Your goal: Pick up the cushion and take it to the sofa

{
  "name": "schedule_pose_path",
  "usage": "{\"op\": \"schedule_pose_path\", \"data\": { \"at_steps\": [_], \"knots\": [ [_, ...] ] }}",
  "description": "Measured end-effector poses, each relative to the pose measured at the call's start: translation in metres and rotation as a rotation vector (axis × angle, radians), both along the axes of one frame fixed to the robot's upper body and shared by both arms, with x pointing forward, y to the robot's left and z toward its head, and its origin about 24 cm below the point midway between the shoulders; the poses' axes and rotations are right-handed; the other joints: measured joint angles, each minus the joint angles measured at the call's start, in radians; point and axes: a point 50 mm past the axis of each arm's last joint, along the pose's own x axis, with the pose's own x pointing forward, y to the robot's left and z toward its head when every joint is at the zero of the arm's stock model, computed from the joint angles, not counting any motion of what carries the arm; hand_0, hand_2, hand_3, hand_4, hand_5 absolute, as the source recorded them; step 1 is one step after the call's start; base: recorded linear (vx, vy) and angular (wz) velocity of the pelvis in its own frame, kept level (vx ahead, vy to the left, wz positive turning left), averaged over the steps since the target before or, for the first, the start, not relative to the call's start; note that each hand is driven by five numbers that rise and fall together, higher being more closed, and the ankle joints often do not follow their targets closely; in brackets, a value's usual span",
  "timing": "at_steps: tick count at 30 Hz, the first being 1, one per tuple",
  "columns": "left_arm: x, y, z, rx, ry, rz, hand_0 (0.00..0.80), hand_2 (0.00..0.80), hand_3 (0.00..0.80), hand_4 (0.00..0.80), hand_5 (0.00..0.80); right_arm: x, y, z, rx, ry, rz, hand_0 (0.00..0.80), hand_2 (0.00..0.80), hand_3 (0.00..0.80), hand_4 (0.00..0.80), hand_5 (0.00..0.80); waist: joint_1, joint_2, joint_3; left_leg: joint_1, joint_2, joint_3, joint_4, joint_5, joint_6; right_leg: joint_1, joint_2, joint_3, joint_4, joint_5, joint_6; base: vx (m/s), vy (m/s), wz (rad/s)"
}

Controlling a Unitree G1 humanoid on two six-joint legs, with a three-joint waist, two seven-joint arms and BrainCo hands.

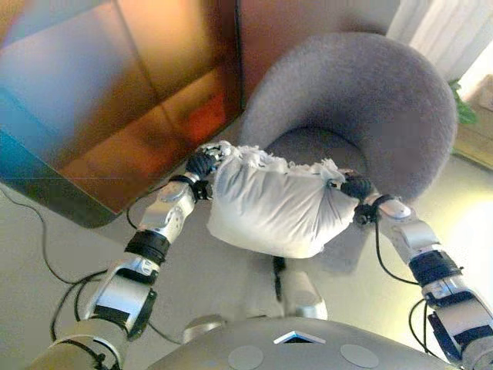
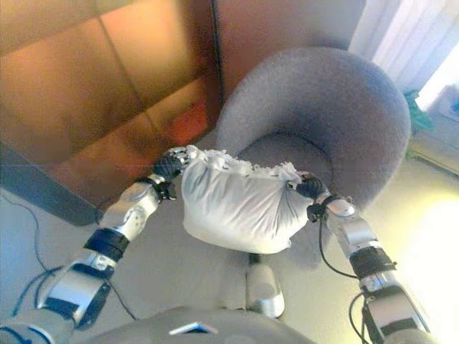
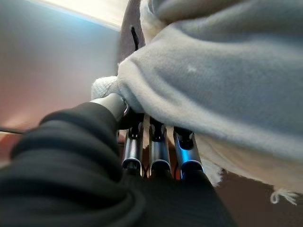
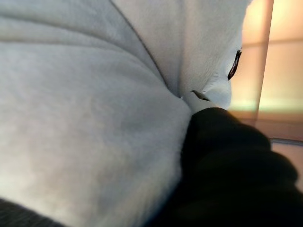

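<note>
A pale grey-white cushion with a frilled top edge hangs in the air in front of me, just before a round grey armchair. My left hand grips its upper left corner. In the left wrist view its fingers run up under the cloth and the thumb presses in from the side. My right hand holds the upper right corner, where the cloth bunches. In the right wrist view the cushion fills most of the picture and the dark thumb shows at the lower right, its tip dug into a crease.
An orange-brown panelled wall stands at the left, close to the armchair's left side. A pale curtain and a green plant are at the far right. Light floor lies to the right of the chair.
</note>
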Motion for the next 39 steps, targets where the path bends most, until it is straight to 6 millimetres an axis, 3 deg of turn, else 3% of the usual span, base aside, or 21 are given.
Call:
{"op": "schedule_pose_path", "data": {
  "at_steps": [3,5,7,10,11,13,15,19,23,25,26,27,28,29,31,34,39],
  "knots": [
    [0.003,0.004,0.006,-0.009,-0.022,0.015,0.800,0.800,0.800,0.800,0.800,0.002,0.002,0.007,-0.005,-0.025,0.023,0.800,0.800,0.800,0.800,0.800,-0.004,0.007,-0.001,0.017,0.051,0.054,0.028,0.018,-0.003,0.025,0.054,-0.007,-0.001,-0.030,-0.033,0.256,-0.140,-0.23],
    [0.003,0.004,0.007,-0.010,-0.024,0.015,0.800,0.800,0.800,0.800,0.800,0.005,0.001,0.011,-0.012,-0.036,0.026,0.800,0.800,0.800,0.800,0.800,-0.007,0.007,-0.002,0.016,0.070,0.052,0.086,0.018,-0.008,0.049,0.073,-0.003,-0.002,-0.051,-0.042,0.199,-0.186,-0.18],
    [0.003,0.003,0.007,-0.010,-0.026,0.014,0.800,0.800,0.800,0.800,0.800,0.005,0.000,0.013,-0.018,-0.041,0.027,0.800,0.800,0.800,0.800,0.800,-0.014,-0.005,-0.003,-0.031,0.082,0.049,0.210,0.017,-0.039,0.054,0.074,-0.002,0.013,-0.086,-0.051,0.185,-0.190,-0.10],
    [0.004,0.005,0.008,-0.009,-0.028,0.020,0.800,0.800,0.800,0.800,0.800,0.007,0.002,0.021,-0.022,-0.072,0.049,0.800,0.800,0.800,0.800,0.800,-0.025,-0.024,-0.011,-0.134,0.094,0.045,0.415,0.068,-0.092,0.057,0.071,0.004,0.032,-0.116,-0.068,0.178,-0.133,-0.07],
    [0.004,0.005,0.008,-0.011,-0.030,0.021,0.800,0.800,0.800,0.800,0.800,0.007,0.003,0.022,-0.021,-0.078,0.049,0.800,0.800,0.800,0.800,0.800,-0.027,-0.029,-0.013,-0.155,0.097,0.047,0.447,0.093,-0.094,0.060,0.068,0.004,0.033,-0.122,-0.071,0.183,-0.040,0.03],
    [0.004,0.004,0.008,-0.018,-0.032,0.014,0.800,0.800,0.800,0.800,0.800,0.007,0.001,0.023,-0.020,-0.083,0.039,0.800,0.800,0.800,0.800,0.800,-0.027,-0.047,-0.010,-0.197,0.119,0.071,0.518,0.121,-0.057,0.086,0.063,0.004,0.021,-0.128,-0.091,0.171,0.049,0.07],
    [0.004,0.004,0.009,-0.016,-0.036,0.011,0.800,0.800,0.800,0.800,0.800,0.008,0.000,0.024,-0.017,-0.087,0.032,0.800,0.800,0.800,0.800,0.800,-0.026,-0.062,-0.002,-0.221,0.128,0.083,0.485,0.121,-0.058,0.112,0.063,-0.005,0.005,-0.132,-0.098,0.155,0.118,0.12],
    [0.003,0.005,0.009,-0.015,-0.032,-0.001,0.800,0.800,0.800,0.800,0.800,0.008,-0.001,0.024,-0.019,-0.086,0.019,0.800,0.800,0.800,0.800,0.800,0.003,-0.085,0.010,-0.249,0.128,0.073,0.247,0.118,-0.064,0.186,0.064,0.007,-0.057,-0.135,-0.102,0.195,0.162,-0.04],
    [0.003,0.009,0.008,0.011,-0.029,-0.008,0.800,0.800,0.800,0.800,0.800,0.008,0.001,0.022,-0.013,-0.072,0.016,0.800,0.800,0.800,0.800,0.800,0.037,-0.078,0.010,-0.275,0.131,0.037,0.013,0.193,-0.037,0.233,0.061,0.053,-0.089,-0.144,-0.076,0.202,0.135,-0.37],
    [0.003,0.010,0.008,0.022,-0.026,-0.012,0.800,0.800,0.800,0.800,0.800,0.008,0.001,0.022,-0.008,-0.062,0.021,0.800,0.800,0.800,0.800,0.800,0.045,-0.049,0.007,-0.279,0.131,0.054,-0.054,0.238,0.000,0.243,0.049,0.070,-0.076,-0.165,-0.042,0.164,0.166,-0.55],
    [0.002,0.008,0.007,0.019,-0.025,-0.015,0.800,0.800,0.800,0.800,0.800,0.007,-0.001,0.023,-0.016,-0.060,0.023,0.800,0.800,0.800,0.800,0.800,0.044,-0.017,0.002,-0.278,0.132,0.075,-0.055,0.242,0.014,0.234,0.049,0.068,-0.059,-0.180,-0.016,0.104,0.149,-0.66],
    [0.002,0.009,0.007,0.021,-0.025,-0.014,0.800,0.800,0.800,0.800,0.800,0.006,-0.002,0.021,-0.014,-0.053,0.020,0.800,0.800,0.800,0.800,0.800,0.050,-0.002,-0.003,-0.270,0.125,0.081,-0.053,0.311,-0.023,0.227,0.027,0.066,-0.030,-0.200,0.020,0.073,0.160,-0.62],
    [0.002,0.011,0.008,0.027,-0.027,-0.013,0.800,0.800,0.800,0.800,0.800,0.004,-0.001,0.019,-0.007,-0.045,0.022,0.800,0.800,0.800,0.800,0.800,0.043,-0.012,-0.010,-0.267,0.091,0.086,-0.059,0.310,-0.044,0.220,-0.009,0.066,-0.024,-0.210,0.046,0.044,0.158,-0.32],
    [0.003,0.012,0.010,0.029,-0.033,-0.012,0.800,0.800,0.800,0.800,0.800,0.002,0.001,0.017,-0.004,-0.041,0.026,0.800,0.800,0.800,0.800,0.800,0.024,-0.024,-0.016,-0.268,0.054,0.086,-0.075,0.315,-0.028,0.217,-0.044,0.064,-0.029,-0.204,0.076,0.033,0.151,0.03],
    [0.004,0.013,0.012,0.035,-0.042,-0.011,0.800,0.800,0.800,0.800,0.800,0.003,0.004,0.017,0.008,-0.044,0.030,0.800,0.800,0.800,0.800,0.800,0.019,-0.036,-0.013,-0.271,0.012,0.099,-0.089,0.320,-0.007,0.217,-0.086,0.059,-0.052,-0.195,0.100,0.038,0.134,0.04],
    [0.005,0.018,0.013,0.054,-0.040,-0.001,0.800,0.800,0.800,0.800,0.800,0.003,0.010,0.014,0.031,-0.043,0.031,0.800,0.800,0.800,0.800,0.800,0.027,-0.046,-0.007,-0.262,-0.012,0.100,-0.089,0.307,0.013,0.228,-0.111,0.040,-0.058,-0.186,0.115,0.043,0.126,0.04],
    [0.008,0.019,0.018,0.065,-0.053,0.008,0.800,0.800,0.800,0.800,0.800,0.004,0.015,0.011,0.045,-0.049,0.005,0.800,0.800,0.800,0.800,0.800,0.077,-0.057,0.009,-0.234,-0.008,0.106,-0.076,0.283,0.006,0.233,-0.109,-0.002,-0.019,-0.186,0.117,0.033,0.117,-0.09]
  ]
}}
